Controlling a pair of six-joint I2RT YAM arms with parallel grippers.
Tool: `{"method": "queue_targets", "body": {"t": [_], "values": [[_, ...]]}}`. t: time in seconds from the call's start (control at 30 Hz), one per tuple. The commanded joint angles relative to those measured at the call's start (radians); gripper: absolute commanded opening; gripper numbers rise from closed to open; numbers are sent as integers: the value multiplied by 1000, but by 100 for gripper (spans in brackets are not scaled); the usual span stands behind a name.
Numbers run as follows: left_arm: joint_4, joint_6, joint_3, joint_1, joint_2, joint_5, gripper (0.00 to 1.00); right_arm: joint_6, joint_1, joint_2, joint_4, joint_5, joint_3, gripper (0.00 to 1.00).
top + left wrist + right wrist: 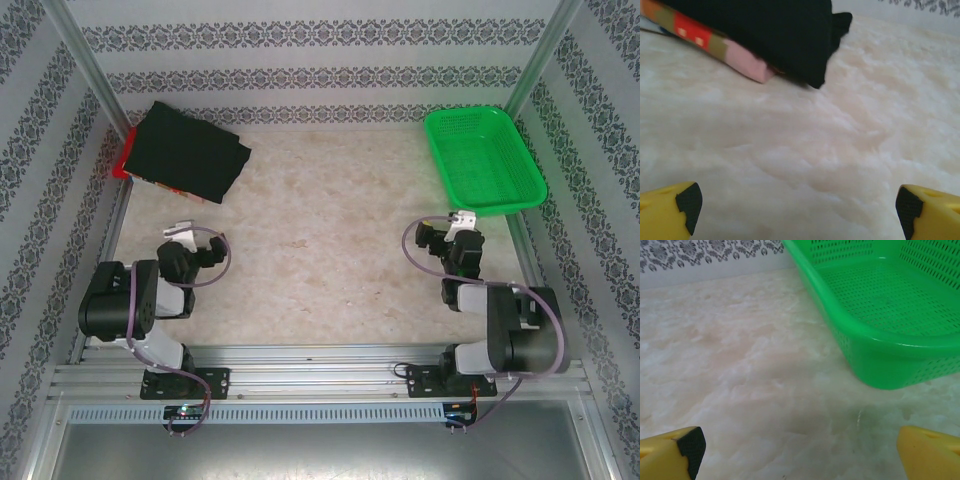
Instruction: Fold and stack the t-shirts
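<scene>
Green mesh basket (890, 362) sitting far right on tabletop (330, 230), near right hand (800, 447). T-shirts stack (185, 155), black t-shirt (770, 30) topmost, lying far left, ahead of left hand (799, 207). Both hands standing spread, empty.

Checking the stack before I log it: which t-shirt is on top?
The black t-shirt lies on top; the pink t-shirt and the red t-shirt only peek out from beneath its edges.

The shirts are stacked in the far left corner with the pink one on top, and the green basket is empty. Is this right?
No: the black t-shirt lies on top, as the top external view shows; the pink one is under it. The rest holds.
</scene>
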Motion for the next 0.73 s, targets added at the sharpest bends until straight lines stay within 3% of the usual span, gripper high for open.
{"method": "queue_targets", "body": {"t": [0.0, 0.07, 0.17, 0.23, 0.7], "values": [[-22, 89, 88, -25, -5, -20, 100, -47, 32, 121, 127, -36, 69, 98], [-138, 88, 118, -25, -33, -37, 100, -65, 54, 80, 10, 8, 91, 98], [-144, 98, 130, -50, -24, -100, 100, -65, 56, 103, 104, 10, 64, 98], [-130, 102, 129, -60, -20, -121, 100, -77, 63, 79, 27, 22, 86, 98], [-136, 103, 129, -62, -22, -123, 100, -83, 51, 88, 44, -47, 83, 98]]}}
